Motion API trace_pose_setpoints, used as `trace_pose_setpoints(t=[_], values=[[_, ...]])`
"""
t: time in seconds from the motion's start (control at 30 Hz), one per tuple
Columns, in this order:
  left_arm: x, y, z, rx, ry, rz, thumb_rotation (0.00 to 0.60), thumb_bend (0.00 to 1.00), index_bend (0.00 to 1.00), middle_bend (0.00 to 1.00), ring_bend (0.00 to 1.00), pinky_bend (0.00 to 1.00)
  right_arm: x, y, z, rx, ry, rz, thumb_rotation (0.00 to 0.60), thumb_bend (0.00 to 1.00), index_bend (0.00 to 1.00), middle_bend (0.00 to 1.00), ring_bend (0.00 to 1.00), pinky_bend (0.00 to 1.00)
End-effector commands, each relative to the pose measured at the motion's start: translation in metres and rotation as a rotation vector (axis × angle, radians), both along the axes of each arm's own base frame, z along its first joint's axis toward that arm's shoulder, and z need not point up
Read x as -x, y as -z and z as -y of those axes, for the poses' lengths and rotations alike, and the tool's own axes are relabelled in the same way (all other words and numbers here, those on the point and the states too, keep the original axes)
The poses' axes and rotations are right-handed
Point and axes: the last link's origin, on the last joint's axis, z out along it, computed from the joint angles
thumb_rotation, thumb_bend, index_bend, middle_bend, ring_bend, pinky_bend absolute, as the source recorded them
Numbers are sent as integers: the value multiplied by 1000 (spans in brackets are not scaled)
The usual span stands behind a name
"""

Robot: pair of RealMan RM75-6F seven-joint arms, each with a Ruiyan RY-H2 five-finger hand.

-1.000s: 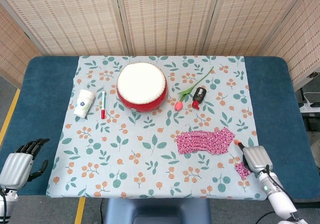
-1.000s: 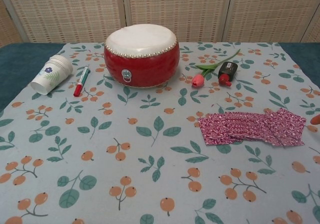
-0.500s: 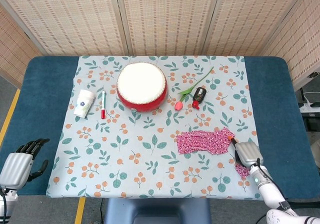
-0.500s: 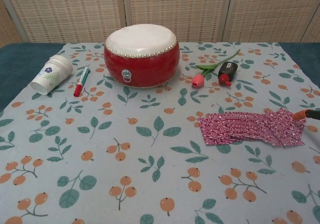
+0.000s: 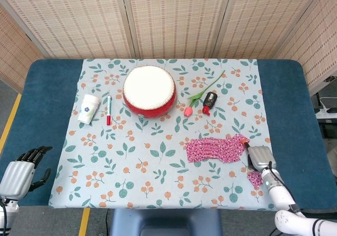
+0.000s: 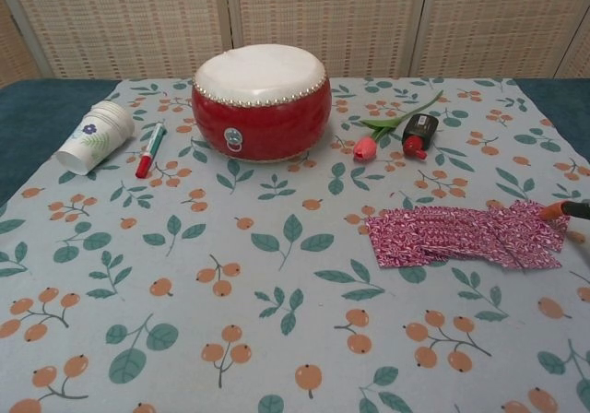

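A spread row of playing cards, backs pink and white, lies flat on the tablecloth (image 5: 158, 162) near its right edge, its long side running left to right. My right hand (image 5: 259, 159) sits at the row's right end, one orange fingertip touching the corner there; separate cards with the same backs show under the palm, toward the near edge. Whether the fingers pinch a card or only press it, I cannot tell. In the chest view only that fingertip shows, at the row's right end.

Change: a second ago this hand lay further out toward the right edge, clear of the row's corner; it has since moved inward and made contact, and the corner now looks slightly shifted. I judge that the hand is drawing a card from the row's right end.

Outward from there:
- Small dark bottle (image 5: 209, 102) with red cap, lying toward the far edge, well apart from the cards.
- Tulip (image 5: 201, 91), pink head, green stem, just beside the bottle.
- Red drum (image 5: 149, 91), white skin, far centre.
- Red marker (image 5: 108, 110), left of the drum.
- Paper cup (image 5: 88, 108), on its side, beside the marker.

Nothing stands between hand and cards.

My left hand (image 5: 21, 171) rests off the near left corner, fingers curled, holding nothing.
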Motion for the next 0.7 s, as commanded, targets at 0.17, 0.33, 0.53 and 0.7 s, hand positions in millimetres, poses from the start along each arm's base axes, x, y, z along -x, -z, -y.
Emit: trace_pose_setpoints(t=[0.17, 0.33, 0.53, 0.7], values=[[0, 0, 0, 0, -1, 0, 600, 423, 194, 232, 252, 380, 15, -17, 5, 47, 50, -49, 600, 904, 130, 833, 940, 818], [0, 0, 0, 0, -2, -2, 600, 424, 194, 233, 252, 380, 31, -31, 5, 78, 106, -75, 600, 904, 130, 832, 940, 818], [-1, 2, 0, 5, -2, -7, 600, 423, 194, 233, 252, 380, 38, -42, 6, 112, 128, -75, 600, 904, 130, 832, 940, 818], [0, 2, 0, 6, -4, -8, 600, 423, 195, 233, 252, 381, 18, -52, -8, 157, 18, -4, 600, 903, 130, 833, 940, 818]])
